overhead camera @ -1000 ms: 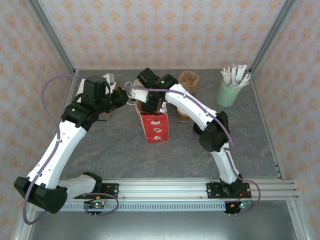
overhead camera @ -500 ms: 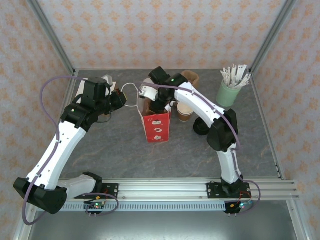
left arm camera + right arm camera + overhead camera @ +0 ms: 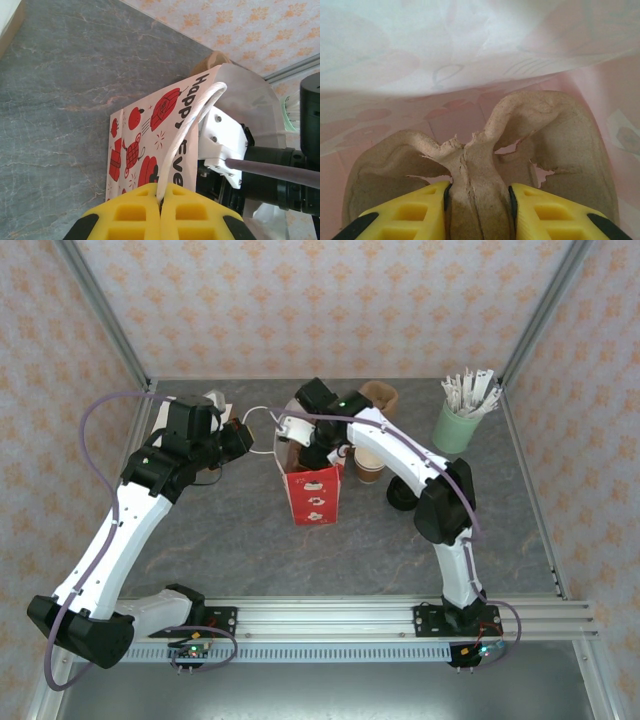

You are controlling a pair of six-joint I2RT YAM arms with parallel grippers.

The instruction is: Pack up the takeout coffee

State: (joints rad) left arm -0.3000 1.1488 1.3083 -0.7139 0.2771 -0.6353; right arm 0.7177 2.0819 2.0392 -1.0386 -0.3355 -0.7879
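The red-and-white bag [image 3: 312,495] stands upright mid-table. My left gripper [image 3: 238,437] is shut on its white cord handle [image 3: 192,120], the yellow fingers [image 3: 135,212] pinching the cord beside the bag's printed side [image 3: 142,145]. My right gripper [image 3: 312,452] reaches down into the bag's open mouth. It is shut on the middle ridge of a brown moulded-pulp cup tray [image 3: 560,135], with the bag's pale pink inner walls [image 3: 470,50] around it. The takeout coffee [image 3: 368,464], white-rimmed with a brown sleeve, stands on the table just right of the bag, under my right arm.
Another brown pulp tray [image 3: 379,397] sits at the back centre. A mint-green cup of paper-wrapped sticks [image 3: 457,423] stands at the back right. A pale flat object [image 3: 215,399] lies at the back left behind my left gripper. Metal frame posts edge the table.
My right arm shifted a little to the right, its gripper staying in the bag's mouth with the tray. The coffee beside the bag shows more. The left gripper kept its hold on the handle.
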